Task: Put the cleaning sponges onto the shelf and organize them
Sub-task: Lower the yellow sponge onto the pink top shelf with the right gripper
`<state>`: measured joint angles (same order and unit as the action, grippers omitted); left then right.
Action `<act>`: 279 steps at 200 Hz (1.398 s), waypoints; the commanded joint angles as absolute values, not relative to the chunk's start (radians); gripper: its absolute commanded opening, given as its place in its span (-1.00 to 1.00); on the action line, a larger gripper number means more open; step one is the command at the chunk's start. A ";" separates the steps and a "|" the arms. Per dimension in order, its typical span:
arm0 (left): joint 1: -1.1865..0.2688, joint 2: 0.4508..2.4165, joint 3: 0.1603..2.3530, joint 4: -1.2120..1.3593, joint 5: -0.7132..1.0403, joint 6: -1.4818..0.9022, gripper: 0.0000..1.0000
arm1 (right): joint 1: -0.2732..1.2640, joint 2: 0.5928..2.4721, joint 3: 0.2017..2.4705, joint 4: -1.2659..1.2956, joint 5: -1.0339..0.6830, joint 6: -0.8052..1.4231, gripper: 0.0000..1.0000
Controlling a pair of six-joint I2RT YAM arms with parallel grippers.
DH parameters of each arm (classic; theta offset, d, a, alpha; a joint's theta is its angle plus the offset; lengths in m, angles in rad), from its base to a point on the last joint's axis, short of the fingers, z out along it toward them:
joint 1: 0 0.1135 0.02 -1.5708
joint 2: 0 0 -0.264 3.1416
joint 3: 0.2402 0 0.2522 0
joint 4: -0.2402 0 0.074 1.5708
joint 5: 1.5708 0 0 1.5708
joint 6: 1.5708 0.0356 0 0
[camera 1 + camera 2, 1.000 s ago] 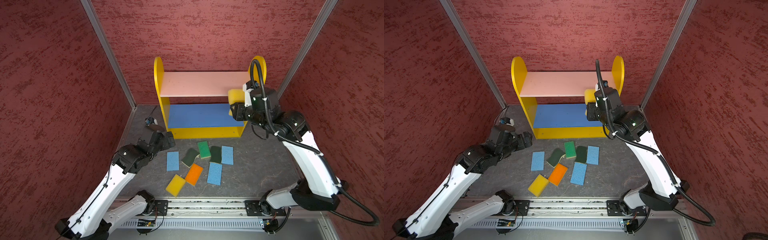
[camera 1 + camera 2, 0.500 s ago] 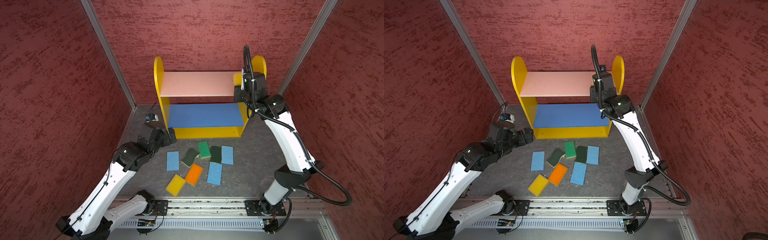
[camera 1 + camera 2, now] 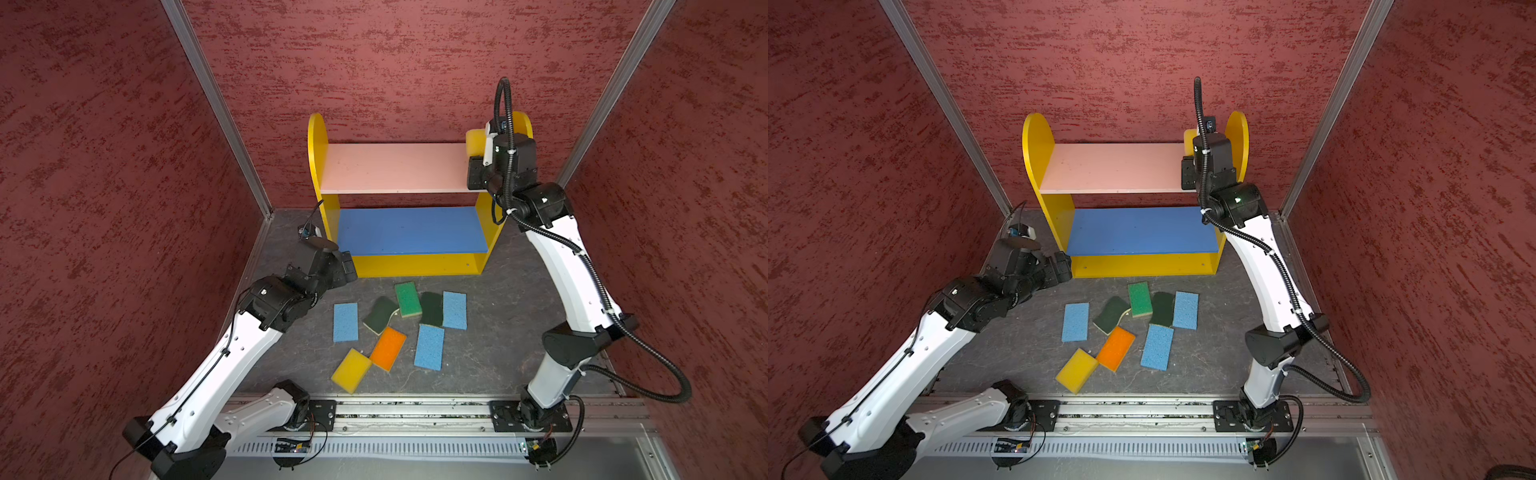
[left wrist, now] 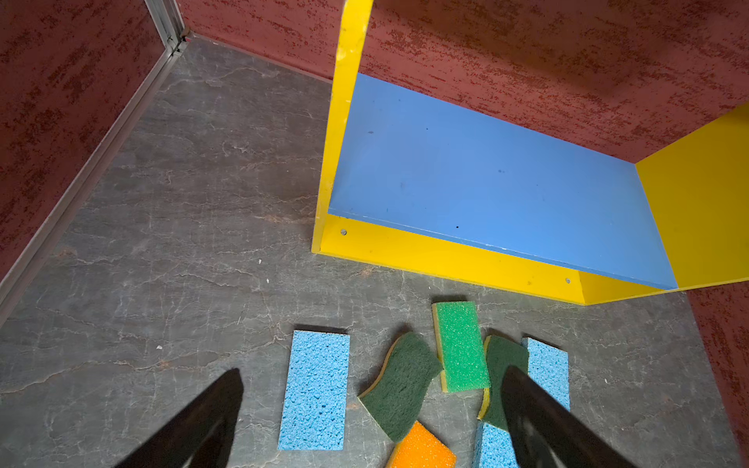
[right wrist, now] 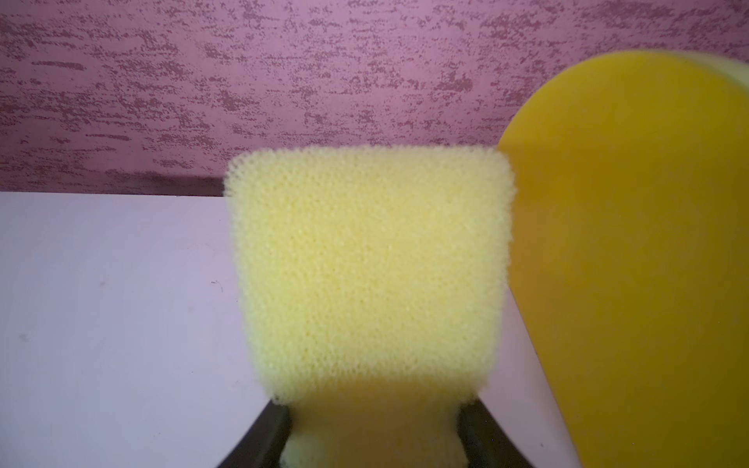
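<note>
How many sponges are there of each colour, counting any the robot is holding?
Light blue sponges: 3
Yellow sponges: 2, one held in the right gripper
Orange sponge: 1
Bright green sponge: 1
Dark green wavy scourers: 2
Total: 9

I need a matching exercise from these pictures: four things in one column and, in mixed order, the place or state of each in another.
1 left gripper
2 right gripper
3 orange sponge
4 bright green sponge

A floor, nearest the shelf
B jaws open
C jaws shut on the held yellow sponge
D beside the floor yellow sponge

Pairs: 1-B, 2-C, 3-D, 4-A
</note>
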<state>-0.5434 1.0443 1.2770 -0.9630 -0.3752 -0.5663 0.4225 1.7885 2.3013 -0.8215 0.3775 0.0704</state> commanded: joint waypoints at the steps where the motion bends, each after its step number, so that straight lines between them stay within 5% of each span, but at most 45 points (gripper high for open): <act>1: -0.524 1.041 1.277 -0.955 -0.391 -0.571 0.99 | 0.414 1.826 2.316 -0.792 0.348 0.056 0.03; 84: -0.438 1.026 1.244 -0.943 -0.332 -0.576 0.99 | 0.410 1.859 2.316 -0.786 0.380 0.039 0.05; 279: -0.430 1.039 1.214 -0.945 -0.290 -0.611 0.99 | 0.409 1.919 2.355 -0.801 0.445 0.028 0.61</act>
